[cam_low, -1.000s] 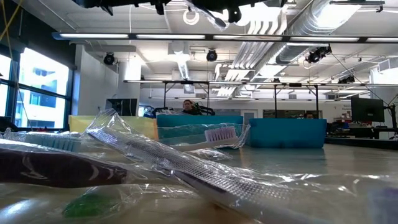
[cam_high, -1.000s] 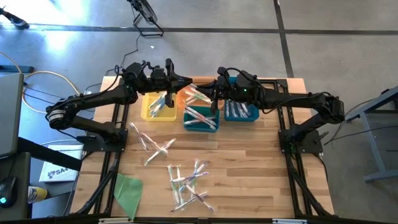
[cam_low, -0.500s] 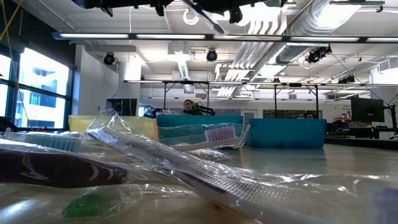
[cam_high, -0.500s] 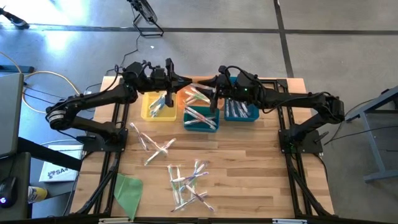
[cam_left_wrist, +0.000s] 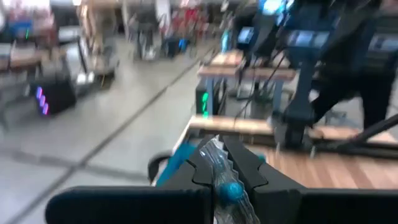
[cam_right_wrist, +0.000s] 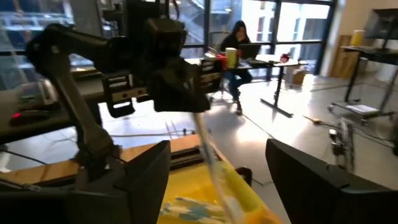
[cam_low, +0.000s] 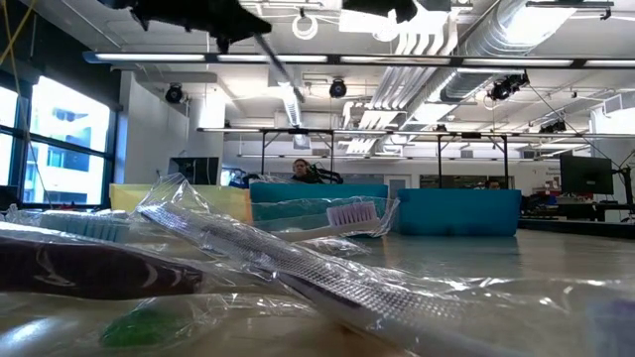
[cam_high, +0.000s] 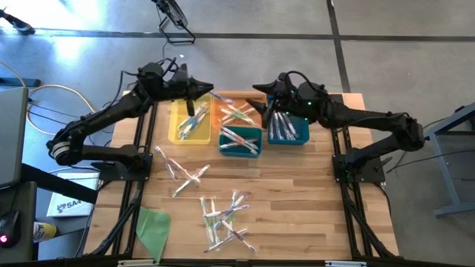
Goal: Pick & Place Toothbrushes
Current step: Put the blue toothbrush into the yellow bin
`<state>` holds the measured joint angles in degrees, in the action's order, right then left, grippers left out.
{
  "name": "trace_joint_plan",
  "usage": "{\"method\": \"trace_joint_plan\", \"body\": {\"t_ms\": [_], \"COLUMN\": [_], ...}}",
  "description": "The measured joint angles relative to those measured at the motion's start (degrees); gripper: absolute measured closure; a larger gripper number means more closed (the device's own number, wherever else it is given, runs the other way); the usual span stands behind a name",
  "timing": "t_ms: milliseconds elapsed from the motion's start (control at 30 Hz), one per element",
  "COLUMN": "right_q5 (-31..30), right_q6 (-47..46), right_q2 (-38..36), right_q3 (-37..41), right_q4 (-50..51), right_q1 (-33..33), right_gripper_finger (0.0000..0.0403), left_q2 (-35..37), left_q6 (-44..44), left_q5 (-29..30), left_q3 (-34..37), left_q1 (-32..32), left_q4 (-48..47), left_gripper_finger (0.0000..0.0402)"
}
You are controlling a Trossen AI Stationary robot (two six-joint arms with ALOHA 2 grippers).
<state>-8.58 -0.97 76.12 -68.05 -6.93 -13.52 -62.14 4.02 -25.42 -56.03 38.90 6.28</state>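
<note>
Holding one clear-wrapped toothbrush clenched between my left fingers, I keep the left gripper high over the far edge of the yellow bin, probably so it can drop in there with others. My right gripper hangs with its fingers spread wide and empty above the orange bin, facing the left one. More toothbrushes lie scattered on the counter, apart from the bins.

Light: bright ceiling strip lamps at 12 o'clock.
Glare: pale grey floor, 10 o'clock.
Blur: left wrist view smeared.
</note>
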Motion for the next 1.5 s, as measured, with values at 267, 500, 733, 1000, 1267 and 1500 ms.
{"method": "trace_joint_plan", "body": {"t_ms": [267,500,733,1000,1267,1500], "right_q5": [-3.5,-3.5,-3.5,-3.5,-3.5,-3.5], "right_q6": [-0.9,-0.9,-0.9,-0.9,-0.9,-0.9], "right_q2": [-3.6,-3.5,-3.3,-3.2,-3.0,-3.0], "right_q3": [0.0,0.0,0.1,0.1,0.1,0.1], "right_q4": [6.0,8.0,8.9,11.7,13.5,13.7], "right_q1": [0.0,0.0,-0.1,-0.1,-0.1,-0.1], "right_gripper_finger": [0.0145,0.0145,0.0145,0.0145,0.0145,0.0145], "left_q2": [5.4,7.5,4.0,-3.3,-10.7,-16.0], "left_q6": [0.1,0.0,0.2,0.2,0.3,0.2], "left_q5": [-0.1,-0.1,-0.8,-1.2,-1.2,-1.2], "left_q3": [0.0,0.0,0.0,0.0,0.0,0.0], "left_q1": [4.6,9.2,11.8,11.7,11.8,11.8], "left_q4": [-21.4,-35.8,-40.3,-40.8,-38.6,-35.9], "left_gripper_finger": [0.0392,0.0392,0.0392,0.0392,0.0392,0.0392]}}
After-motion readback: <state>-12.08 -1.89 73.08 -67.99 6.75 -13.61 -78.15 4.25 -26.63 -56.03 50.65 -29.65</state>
